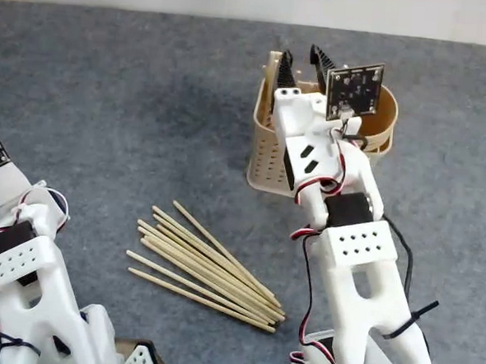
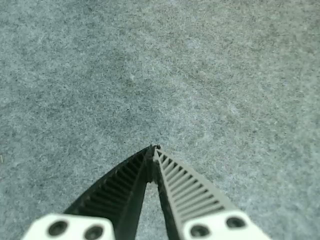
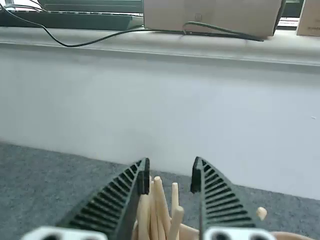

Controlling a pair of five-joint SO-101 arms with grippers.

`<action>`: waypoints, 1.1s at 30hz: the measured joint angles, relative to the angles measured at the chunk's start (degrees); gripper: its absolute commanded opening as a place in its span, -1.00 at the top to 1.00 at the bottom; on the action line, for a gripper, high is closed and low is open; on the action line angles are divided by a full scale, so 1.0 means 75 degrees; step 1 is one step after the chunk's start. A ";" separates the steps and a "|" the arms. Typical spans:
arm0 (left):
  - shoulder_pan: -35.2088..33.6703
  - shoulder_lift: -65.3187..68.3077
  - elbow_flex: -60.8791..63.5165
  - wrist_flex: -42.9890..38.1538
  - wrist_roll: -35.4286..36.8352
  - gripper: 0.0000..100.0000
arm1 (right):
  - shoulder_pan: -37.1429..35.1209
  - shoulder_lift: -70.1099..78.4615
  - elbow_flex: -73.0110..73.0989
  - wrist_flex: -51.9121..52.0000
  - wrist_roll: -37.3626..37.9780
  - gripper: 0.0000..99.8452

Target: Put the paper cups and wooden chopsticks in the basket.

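The beige perforated basket stands at the back of the grey table. My right arm hangs over it, and my right gripper is open above its far rim. Several wooden chopsticks stand upright in the basket, showing between the open fingers without being gripped. A brown curved wall shows on the basket's right side; I cannot tell whether it is a paper cup. More chopsticks lie in a loose bundle on the table between the arms. My left gripper is shut and empty over bare carpet.
The left arm's body sits at the front left. The right arm's body stretches from the front right to the basket. A white wall rises behind the table's back edge.
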 measured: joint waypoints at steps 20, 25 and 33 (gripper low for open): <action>0.0000 0.0000 0.0000 -0.0199 0.0000 0.98 | -0.0750 -0.1618 0.0000 0.2684 0.0000 0.70; 0.0000 0.0000 0.0000 -0.0199 0.0000 0.98 | -0.0856 -0.1618 0.0000 0.3106 0.0000 0.70; 0.0000 0.0000 0.0000 -0.0199 0.0000 0.98 | -0.1793 -0.1629 -0.0199 0.4501 0.0047 0.70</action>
